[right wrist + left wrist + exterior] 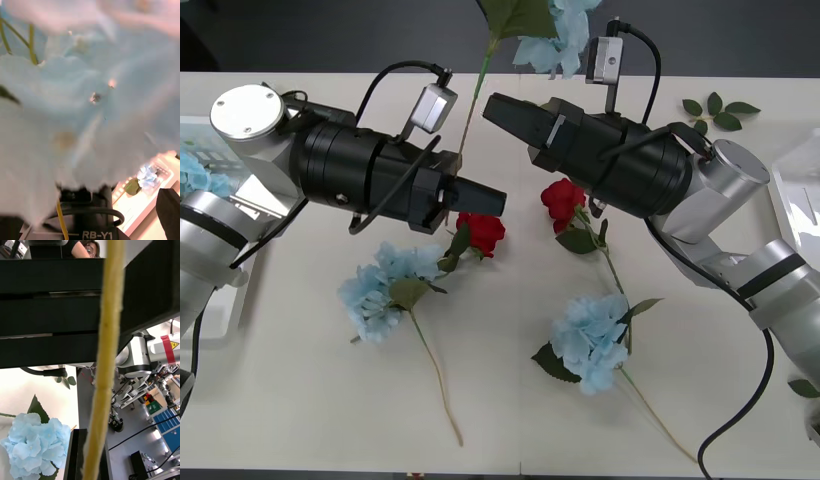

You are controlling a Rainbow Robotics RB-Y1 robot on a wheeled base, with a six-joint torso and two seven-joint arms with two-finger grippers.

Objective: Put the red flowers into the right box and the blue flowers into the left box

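Note:
My left gripper (480, 198) is raised over the table's middle and shut on the yellowish stem (103, 363) of a blue flower, whose head (555, 40) stands high at the far side. Its petals (86, 112) hang right in front of my right gripper (502, 108), which faces the left one and looks open, one black finger (168, 213) at the corner. Below lie two red flowers (480, 232) (563, 200) and two blue flowers (385, 285) (590, 338). The left box (205, 135) holds one blue flower (192, 172). The right box (795, 190) sits at the right edge.
Loose green leaf sprigs (720, 108) lie at the back right, and another sprig (805, 388) lies near the right edge. A black cable (740, 420) trails from the right arm. Bare white table stretches along the front edge.

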